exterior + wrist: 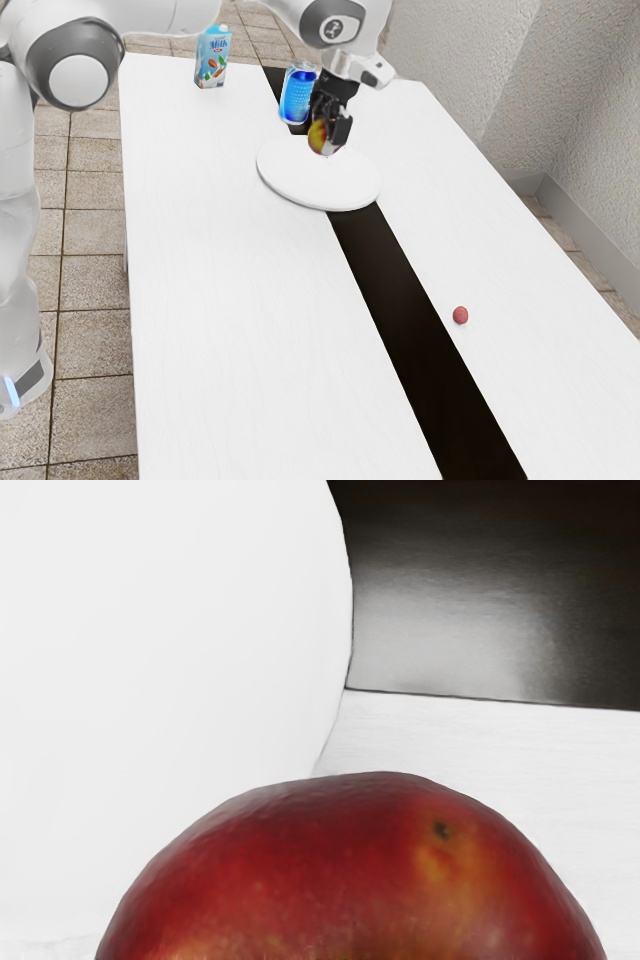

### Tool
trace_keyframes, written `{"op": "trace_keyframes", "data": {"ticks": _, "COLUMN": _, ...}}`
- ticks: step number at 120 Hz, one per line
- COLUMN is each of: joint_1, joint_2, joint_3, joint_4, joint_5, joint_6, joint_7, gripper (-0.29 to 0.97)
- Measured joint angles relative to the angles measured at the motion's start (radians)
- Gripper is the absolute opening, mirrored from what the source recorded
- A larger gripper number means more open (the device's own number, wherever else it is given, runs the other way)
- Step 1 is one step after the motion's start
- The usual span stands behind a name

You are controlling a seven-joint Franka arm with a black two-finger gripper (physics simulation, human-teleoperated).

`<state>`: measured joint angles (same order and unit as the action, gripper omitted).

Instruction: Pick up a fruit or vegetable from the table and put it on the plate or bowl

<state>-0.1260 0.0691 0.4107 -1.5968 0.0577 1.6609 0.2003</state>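
A red and yellow fruit, a mango (319,137), hangs just above the white plate (340,188) in the exterior view, with my black gripper (326,140) shut on it. The plate lies across the dark strip in the middle of the table. In the wrist view the mango (350,875) looms large and red right under my hand, with the plate (150,680) spread out below it. A small red fruit (461,315) lies on the table toward the exterior view's right, far from the gripper.
A blue can (298,92) stands just behind the gripper, close to the plate's far edge. A milk carton (212,57) stands at the table's far side. The dark strip (420,340) runs along the table's middle.
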Motion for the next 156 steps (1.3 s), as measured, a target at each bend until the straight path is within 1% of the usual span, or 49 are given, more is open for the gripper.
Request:
{"op": "trace_keyframes", "data": {"ticks": 19, "joint_1": -0.017, "joint_2": 0.000, "joint_3": 0.095, "joint_4": 0.016, "joint_5": -0.001, "joint_6": -0.015, "joint_7": -0.020, "gripper": 0.36}}
{"op": "trace_keyframes", "data": {"ticks": 45, "joint_1": -0.002, "joint_2": 0.000, "joint_3": 0.199, "joint_4": 0.023, "joint_5": -0.012, "joint_6": -0.030, "joint_7": -0.040, "gripper": 0.36}}
{"op": "trace_keyframes", "data": {"ticks": 64, "joint_1": 0.012, "joint_2": 0.009, "joint_3": 0.208, "joint_4": 0.055, "joint_5": -0.029, "joint_6": -0.033, "joint_7": -0.050, "gripper": 0.37}}
{"op": "trace_keyframes", "data": {"ticks": 86, "joint_1": 0.033, "joint_2": 0.015, "joint_3": 0.209, "joint_4": 0.060, "joint_5": -0.037, "joint_6": -0.034, "joint_7": -0.060, "gripper": 0.39}}
{"op": "trace_keyframes", "data": {"ticks": 101, "joint_1": 0.036, "joint_2": 0.017, "joint_3": 0.201, "joint_4": 0.059, "joint_5": -0.039, "joint_6": -0.038, "joint_7": -0.065, "gripper": 0.44}}
{"op": "trace_keyframes", "data": {"ticks": 110, "joint_1": 0.022, "joint_2": 0.019, "joint_3": 0.198, "joint_4": 0.058, "joint_5": -0.042, "joint_6": -0.041, "joint_7": -0.068, "gripper": 0.52}}
{"op": "trace_keyframes", "data": {"ticks": 125, "joint_1": 0.014, "joint_2": 0.020, "joint_3": 0.198, "joint_4": 0.058, "joint_5": -0.045, "joint_6": -0.044, "joint_7": -0.070, "gripper": 0.61}}
{"op": "trace_keyframes", "data": {"ticks": 156, "joint_1": 0.025, "joint_2": 0.019, "joint_3": 0.201, "joint_4": 0.058, "joint_5": -0.051, "joint_6": -0.071, "joint_7": -0.076, "gripper": 0.66}}
